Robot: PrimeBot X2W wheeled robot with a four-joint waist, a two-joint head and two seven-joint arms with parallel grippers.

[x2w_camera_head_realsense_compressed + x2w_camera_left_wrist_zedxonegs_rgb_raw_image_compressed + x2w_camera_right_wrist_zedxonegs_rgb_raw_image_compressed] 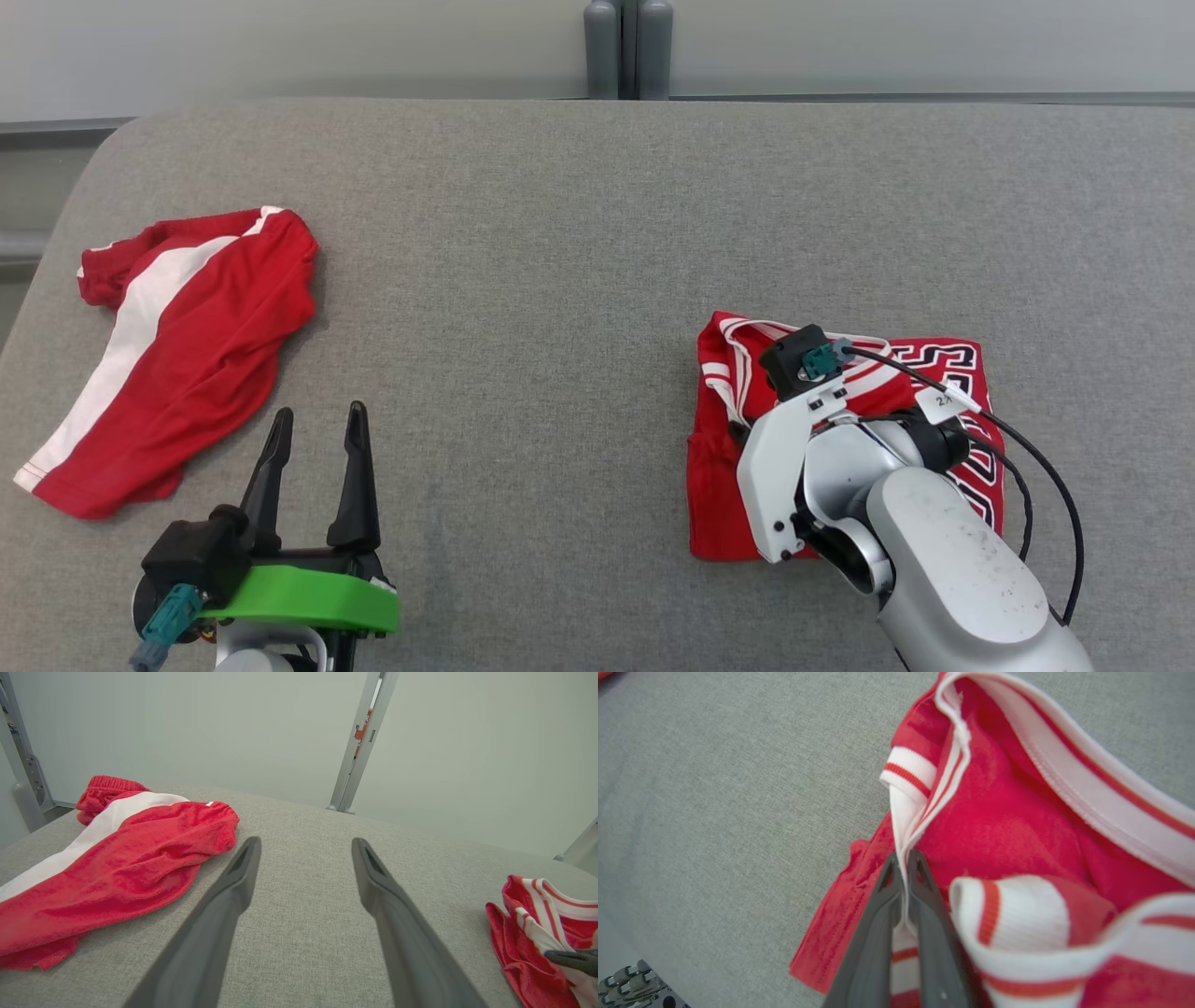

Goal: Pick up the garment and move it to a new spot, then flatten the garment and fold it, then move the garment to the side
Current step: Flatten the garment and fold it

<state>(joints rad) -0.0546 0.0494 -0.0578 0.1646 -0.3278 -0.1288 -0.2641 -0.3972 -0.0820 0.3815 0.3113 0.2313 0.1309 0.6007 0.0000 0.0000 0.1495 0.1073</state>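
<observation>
The garment (717, 504) is a red jersey with white and red striped trim, lying folded on the right of the grey table (579, 243). My right gripper (903, 859) is shut on a white trim edge at the jersey's (1008, 826) left side, and the cloth runs up between the two fingers. From the head camera, the right wrist and forearm cover much of the jersey. My left gripper (317, 415) hovers open and empty at the lower left, well away from it. In the left wrist view its fingers (243, 877) spread over bare table, with the jersey (514, 933) at the far right.
A second red garment with a broad white stripe (196, 355) lies crumpled at the table's left, just beyond the left gripper; it shows again as a red garment (131, 858). Grey posts (627, 47) stand behind the table's far edge. Bare grey surface spans the middle.
</observation>
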